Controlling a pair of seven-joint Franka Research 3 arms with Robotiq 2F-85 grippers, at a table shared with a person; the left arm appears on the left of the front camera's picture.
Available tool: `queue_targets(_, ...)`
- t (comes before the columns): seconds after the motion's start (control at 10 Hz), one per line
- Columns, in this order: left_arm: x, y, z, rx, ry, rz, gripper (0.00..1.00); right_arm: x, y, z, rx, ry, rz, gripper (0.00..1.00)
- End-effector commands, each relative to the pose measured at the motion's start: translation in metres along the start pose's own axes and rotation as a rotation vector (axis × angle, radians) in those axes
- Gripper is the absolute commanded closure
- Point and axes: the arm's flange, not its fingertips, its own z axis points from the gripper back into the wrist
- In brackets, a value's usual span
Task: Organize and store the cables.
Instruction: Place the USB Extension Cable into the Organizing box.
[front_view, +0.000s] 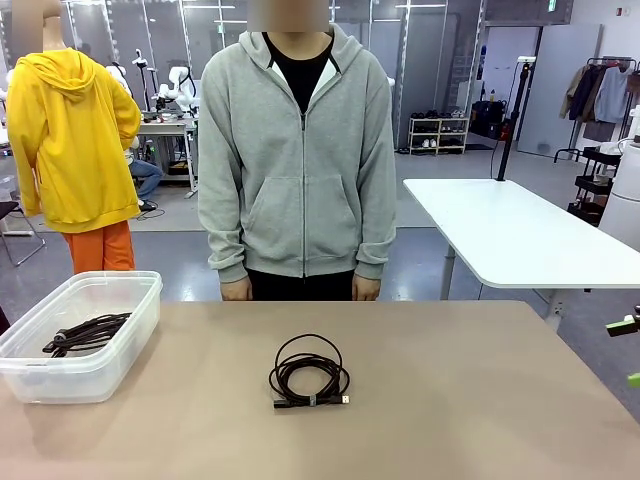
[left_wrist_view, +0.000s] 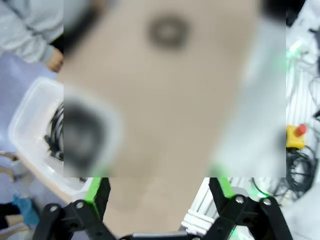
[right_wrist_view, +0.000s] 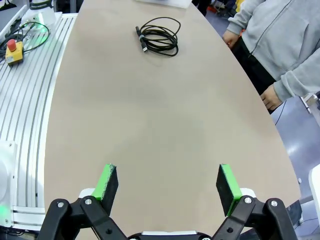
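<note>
A thin black cable (front_view: 310, 372), coiled as a loop, lies flat in the middle of the tan table (front_view: 480, 400). More coiled cables (front_view: 88, 333) rest inside a clear plastic bin (front_view: 60, 380) at the table's left. My right gripper (front_view: 632, 352) peeks in at the right edge, far from the loop. In the right wrist view my right gripper (right_wrist_view: 166, 182) is open and empty over bare table, with the cable (right_wrist_view: 159, 36) far ahead. My left gripper (left_wrist_view: 160, 189) is open and empty, with the bin (left_wrist_view: 25, 117) ahead to one side and the cable (left_wrist_view: 169, 31) a blurred ring.
A person in a grey hoodie (front_view: 300, 160) stands at the far edge, hands (right_wrist_view: 272, 97) hanging at their sides. A white table (front_view: 520, 235) stands behind at the right. An emergency stop button (right_wrist_view: 14, 50) and cords lie on the aluminium rail beside the table.
</note>
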Motion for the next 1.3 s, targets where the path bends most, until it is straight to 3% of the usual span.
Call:
queue_targets(0.0, 0.054, -0.010, -0.063, -0.046, 0.048, -0.056, 0.00, 0.005, 0.003, 0.002, 0.016, 0.008, -0.027, 0.00)
queue_targets(0.2, 0.097, -0.021, -0.125, -0.117, -0.034, -0.006, 0.00, 0.005, 0.003, 0.002, 0.016, 0.008, -0.027, 0.00)
queue_targets(0.4, 0.140, -0.043, -0.183, -0.130, 0.006, -0.034, 0.00, 0.005, 0.003, 0.002, 0.016, 0.008, -0.027, 0.00)
queue_targets(0.6, 0.174, -0.076, -0.253, -0.149, 0.065, -0.150, 0.00, 0.005, 0.003, 0.002, 0.016, 0.008, -0.027, 0.00)
queue_targets(0.8, 0.189, -0.097, -0.280, -0.156, 0.072, -0.191, 0.00, 0.005, 0.003, 0.002, 0.016, 0.008, -0.027, 0.00)
queue_targets(1.1, 0.174, -0.077, -0.253, -0.151, 0.018, -0.155, 0.00, 0.005, 0.003, 0.002, 0.016, 0.008, -0.027, 0.00)
queue_targets(1.2, 0.184, -0.098, -0.281, -0.154, 0.078, -0.195, 0.00, 0.005, 0.003, 0.002, 0.016, 0.008, -0.027, 0.00)
